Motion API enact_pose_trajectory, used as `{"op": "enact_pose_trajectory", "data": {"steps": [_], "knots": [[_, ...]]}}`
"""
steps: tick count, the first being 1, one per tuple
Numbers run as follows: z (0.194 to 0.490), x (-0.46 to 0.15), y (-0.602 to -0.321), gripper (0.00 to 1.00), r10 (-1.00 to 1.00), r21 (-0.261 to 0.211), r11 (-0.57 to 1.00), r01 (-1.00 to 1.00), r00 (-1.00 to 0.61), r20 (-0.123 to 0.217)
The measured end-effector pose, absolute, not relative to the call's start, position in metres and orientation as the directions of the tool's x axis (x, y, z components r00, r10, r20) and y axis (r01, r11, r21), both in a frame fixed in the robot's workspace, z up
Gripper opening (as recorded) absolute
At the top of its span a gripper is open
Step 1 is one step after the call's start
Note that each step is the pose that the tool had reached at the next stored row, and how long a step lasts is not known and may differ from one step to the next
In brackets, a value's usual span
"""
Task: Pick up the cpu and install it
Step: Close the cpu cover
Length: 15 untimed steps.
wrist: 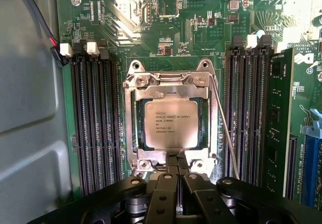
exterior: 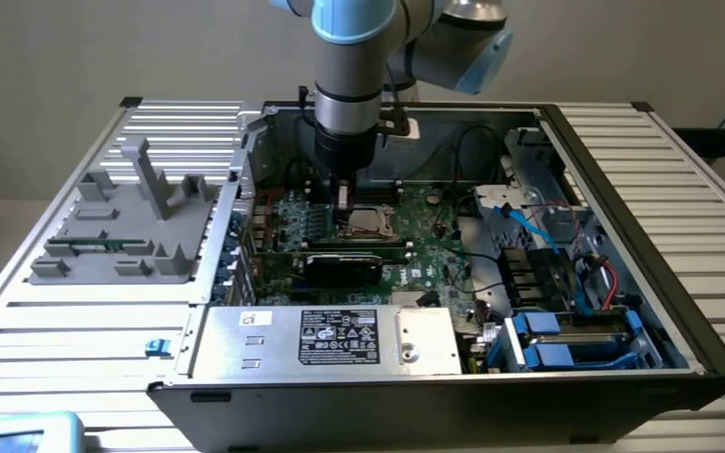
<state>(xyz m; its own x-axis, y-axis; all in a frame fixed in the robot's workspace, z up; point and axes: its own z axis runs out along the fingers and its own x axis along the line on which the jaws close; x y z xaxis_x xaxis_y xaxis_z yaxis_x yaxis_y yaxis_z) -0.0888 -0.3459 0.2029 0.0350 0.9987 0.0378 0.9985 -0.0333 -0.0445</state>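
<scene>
Exterior, case: open black steel computer case [exterior: 463, 415] on a slatted bench, green motherboard [exterior: 432, 247] exposed.
Exterior, arm: black two-finger gripper [exterior: 343, 195] lowered into the case, just above the socket.
Exterior, chip: small flat square silvery-grey cpu [exterior: 365, 223] lying in the socket, just beside the gripper tip.
Wrist, chip: cpu [wrist: 168, 125] seated flat inside the shiny hinged metal socket frame [wrist: 171, 85], between banks of long black memory slots [wrist: 95, 118].
Wrist, gripper: gripper [wrist: 177, 159] fully closed and empty, tips together at the frame's edge; contact with it unclear.
Handling: judged light, stiff and thin; smooth lid likely slippery, underside contacts fragile.
Hold: best by two opposite edges, kept level.
</scene>
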Motion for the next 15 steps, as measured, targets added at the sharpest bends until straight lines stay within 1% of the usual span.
{"op": "enact_pose_trajectory", "data": {"steps": [8, 15], "knots": [[0.204, -0.097, -0.346, 0.11, 0.999, -0.042, -0.033, 0.999, 0.035, 0.038], [0.223, -0.111, -0.346, 0.11, 0.999, -0.034, -0.033, 0.999, 0.035, 0.038]]}}
